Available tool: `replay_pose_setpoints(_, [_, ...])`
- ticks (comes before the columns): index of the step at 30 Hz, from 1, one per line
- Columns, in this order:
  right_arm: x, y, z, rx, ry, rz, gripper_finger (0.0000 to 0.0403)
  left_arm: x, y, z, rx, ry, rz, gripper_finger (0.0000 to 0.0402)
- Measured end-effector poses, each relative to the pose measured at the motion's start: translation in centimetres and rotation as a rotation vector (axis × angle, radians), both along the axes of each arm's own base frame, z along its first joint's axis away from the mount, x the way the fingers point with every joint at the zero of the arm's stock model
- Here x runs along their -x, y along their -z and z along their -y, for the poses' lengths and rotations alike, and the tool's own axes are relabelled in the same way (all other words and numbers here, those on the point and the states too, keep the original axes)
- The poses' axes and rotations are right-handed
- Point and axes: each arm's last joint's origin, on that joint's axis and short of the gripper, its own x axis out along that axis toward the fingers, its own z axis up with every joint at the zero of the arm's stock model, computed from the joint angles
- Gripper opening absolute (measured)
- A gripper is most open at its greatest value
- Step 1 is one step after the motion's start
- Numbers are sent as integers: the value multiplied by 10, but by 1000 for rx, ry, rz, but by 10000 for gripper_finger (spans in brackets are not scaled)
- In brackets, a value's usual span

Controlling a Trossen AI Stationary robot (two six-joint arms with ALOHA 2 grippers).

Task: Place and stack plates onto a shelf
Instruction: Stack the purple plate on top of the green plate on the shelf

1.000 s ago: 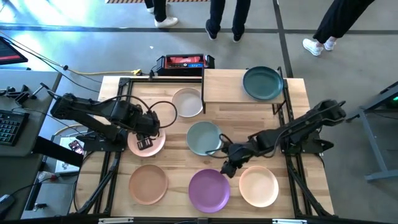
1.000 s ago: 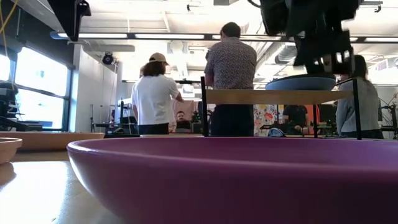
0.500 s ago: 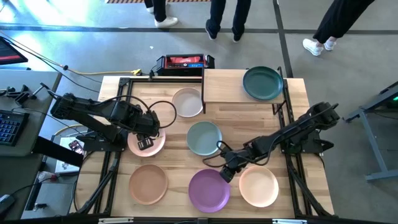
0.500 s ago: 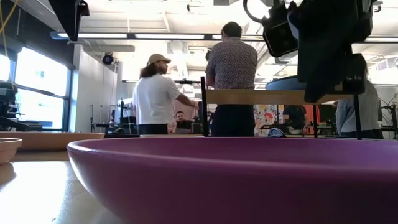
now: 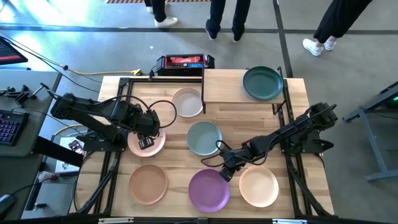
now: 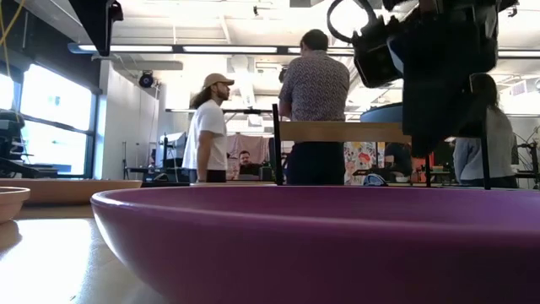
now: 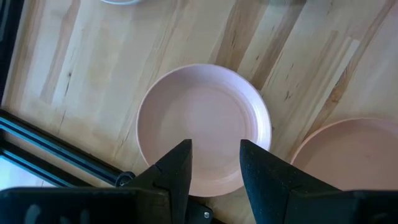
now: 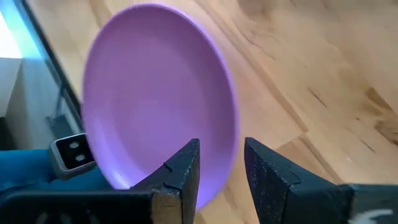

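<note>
The purple plate (image 5: 209, 190) lies flat on the table near the front edge and fills the low view (image 6: 295, 245). My right gripper (image 5: 227, 171) is open just above its far right rim; in the right wrist view (image 8: 222, 165) the fingers stand on either side of that rim (image 8: 231, 124). My left gripper (image 5: 147, 139) is open and hovers over the pink plate (image 7: 204, 127) at the table's left. The dark teal plate (image 5: 262, 83) rests on the shelf (image 5: 227, 87) at the far right.
A beige plate (image 5: 187, 102), a sage green plate (image 5: 204, 137), a tan plate (image 5: 148, 183) and a peach plate (image 5: 259, 186) lie flat on the table. The shelf's left half is bare. A red-and-black box (image 5: 184, 62) sits behind the table. People stand beyond the far edge.
My right gripper has gone down and a little toward the near edge, closing in on the purple plate's far right rim. The plates have not moved.
</note>
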Motion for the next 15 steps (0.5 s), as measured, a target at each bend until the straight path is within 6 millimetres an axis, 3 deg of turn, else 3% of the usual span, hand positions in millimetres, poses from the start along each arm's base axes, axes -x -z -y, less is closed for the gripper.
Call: replay_pose_setpoints(15, [-12, 24, -6, -7, 5, -6, 108, 0, 0, -1, -23, -2, 7, 122])
